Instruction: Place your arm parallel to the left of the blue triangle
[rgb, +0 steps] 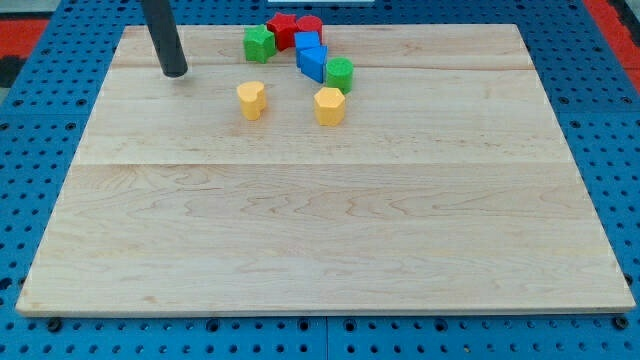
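Observation:
My tip (175, 73) rests on the wooden board (320, 200) near the view's top left. It is well to the left of the block cluster and touches no block. Two blue blocks sit in the cluster near the top centre: an upper one (308, 42) and a lower one (313, 63); I cannot tell which is the triangle. A green block (259, 43) lies between my tip and the blue blocks.
Two red blocks (283, 26) (309, 25) sit at the board's top edge behind the blue ones. A green round block (340, 72) touches the lower blue block's right. A yellow heart (251, 99) and a yellow hexagon (329, 105) lie below the cluster.

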